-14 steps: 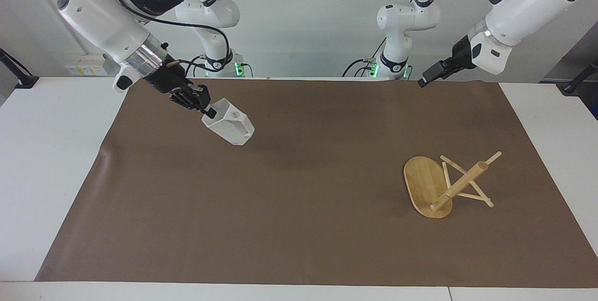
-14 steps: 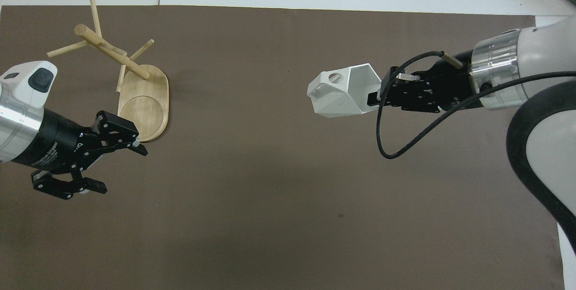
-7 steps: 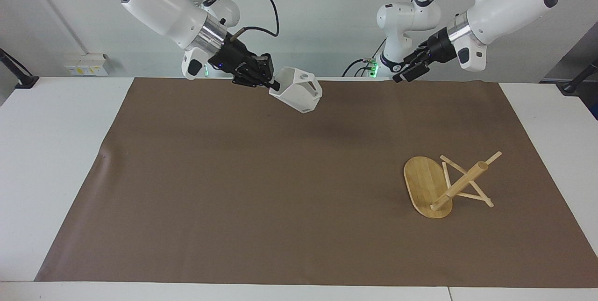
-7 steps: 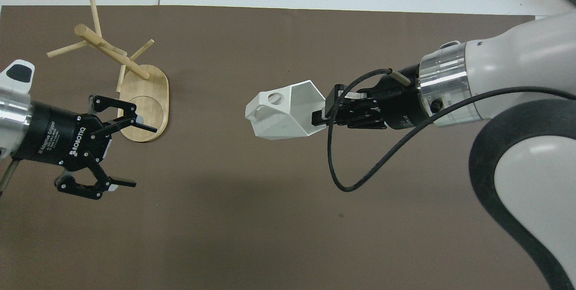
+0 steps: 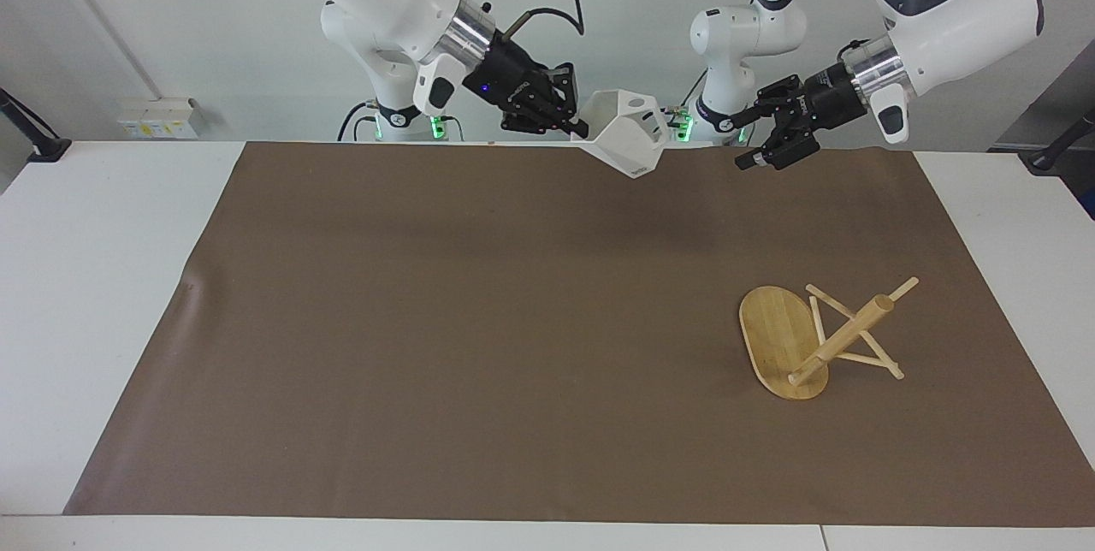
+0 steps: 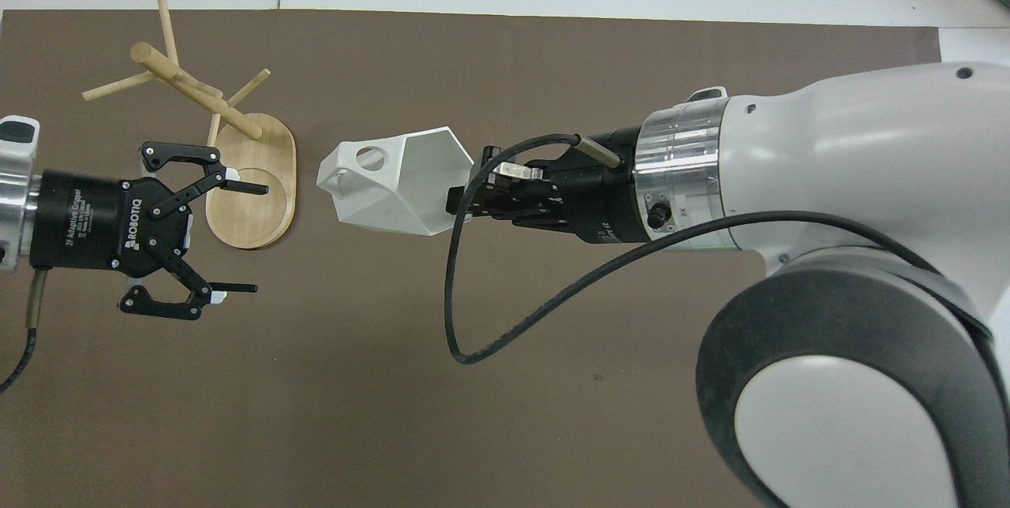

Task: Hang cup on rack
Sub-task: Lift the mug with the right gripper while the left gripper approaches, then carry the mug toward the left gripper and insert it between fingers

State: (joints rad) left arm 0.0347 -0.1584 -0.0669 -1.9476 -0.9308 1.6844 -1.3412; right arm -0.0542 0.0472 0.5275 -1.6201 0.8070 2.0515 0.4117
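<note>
The cup [image 5: 629, 136] is white and faceted, with a polygonal rim and a flat handle tab pierced by a round hole. It hangs tilted in the air, clamped at its rim by the right pincer [image 5: 575, 127], above the middle of the mat. The rack [image 5: 817, 335], a light bamboo mug tree, stands upright toward the left arm's end of the table, its oval base flat on the mat, post vertical and pegs slanting.

1 white cup [image 5: 629, 133], 1 bamboo rack [image 5: 813, 337] with 1 oval base [image 6: 254, 184] and 1 post [image 5: 843, 337], 2 robot arms, 2 grippers: left gripper [image 6: 237, 238], right gripper [image 5: 575, 128]. 1 brown mat [image 5: 479, 346], 1 white table [image 5: 94, 277].
</note>
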